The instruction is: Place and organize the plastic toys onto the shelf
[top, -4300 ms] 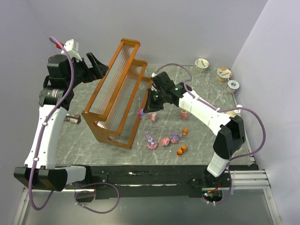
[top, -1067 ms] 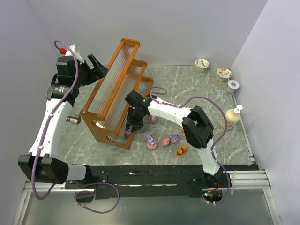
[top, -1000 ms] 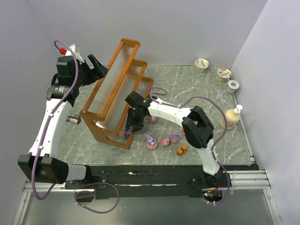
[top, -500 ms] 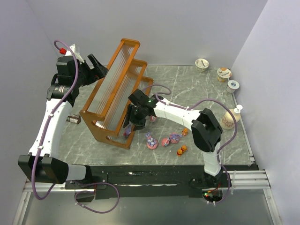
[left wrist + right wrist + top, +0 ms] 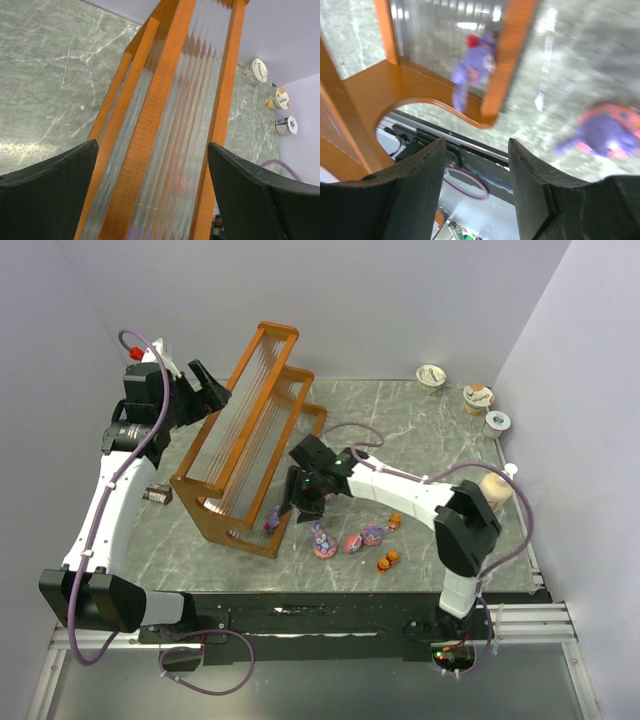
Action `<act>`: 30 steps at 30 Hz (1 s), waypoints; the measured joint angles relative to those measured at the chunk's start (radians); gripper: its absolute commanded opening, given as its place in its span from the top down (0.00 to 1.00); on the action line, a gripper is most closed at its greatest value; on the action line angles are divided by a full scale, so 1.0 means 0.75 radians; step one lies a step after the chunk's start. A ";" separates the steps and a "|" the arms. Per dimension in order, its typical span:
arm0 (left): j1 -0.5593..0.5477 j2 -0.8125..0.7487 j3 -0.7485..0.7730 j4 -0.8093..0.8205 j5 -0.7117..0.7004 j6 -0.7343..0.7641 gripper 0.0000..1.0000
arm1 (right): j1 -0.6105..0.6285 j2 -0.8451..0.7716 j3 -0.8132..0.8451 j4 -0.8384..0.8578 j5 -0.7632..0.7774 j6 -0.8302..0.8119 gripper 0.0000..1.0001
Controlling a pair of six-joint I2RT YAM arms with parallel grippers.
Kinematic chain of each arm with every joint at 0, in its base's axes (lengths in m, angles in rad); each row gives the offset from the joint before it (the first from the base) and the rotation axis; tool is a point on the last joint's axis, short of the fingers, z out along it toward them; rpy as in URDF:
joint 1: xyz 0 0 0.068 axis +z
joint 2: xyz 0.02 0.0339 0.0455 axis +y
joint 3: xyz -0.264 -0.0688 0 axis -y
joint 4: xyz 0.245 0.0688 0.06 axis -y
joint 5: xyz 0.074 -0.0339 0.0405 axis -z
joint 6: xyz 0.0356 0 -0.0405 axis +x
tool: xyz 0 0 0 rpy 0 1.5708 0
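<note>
Orange stepped shelf (image 5: pixel 250 435) angled across grey marble table (image 5: pixel 420 440), left gripper (image 5: pixel 212 388) beside its top tier, right gripper (image 5: pixel 292 510) at its near end, purple toy (image 5: pixel 272 523) on lowest tier, loose toys (image 5: pixel 352 543) nearby, foil-lidded cups (image 5: pixel 478 397) far right.

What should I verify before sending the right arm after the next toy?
1. Right gripper empty, jaws apart: ok.
2. Purple toy on the shelf's lowest tier, clear of the gripper: ok.
3. That toy seated steadily: cannot tell, the wrist view is blurred.
4. Next toy, the purple-and-pink figure on the table beside the gripper, unobstructed: ok.
5. Left gripper open, up by the shelf's top, out of the way: ok.
6. All toys shelved: not ok, several lie on the table.
</note>
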 measured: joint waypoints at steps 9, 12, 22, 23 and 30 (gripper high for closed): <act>0.000 -0.010 -0.081 -0.010 -0.096 0.002 0.04 | -0.144 -0.240 -0.211 -0.079 0.045 0.065 0.48; 0.000 -0.015 -0.097 -0.018 -0.225 0.004 0.04 | -0.172 -0.247 -0.226 -0.105 0.033 0.086 0.50; 0.010 -0.079 -0.237 0.066 -0.427 0.003 0.04 | -0.199 -0.214 -0.232 -0.196 -0.050 0.101 0.54; 0.012 -0.079 -0.247 0.074 -0.436 0.001 0.04 | -0.204 -0.202 -0.233 -0.198 -0.064 0.102 0.55; 0.016 -0.079 -0.252 0.072 -0.457 0.001 0.04 | -0.222 -0.149 -0.241 -0.192 -0.136 0.115 0.60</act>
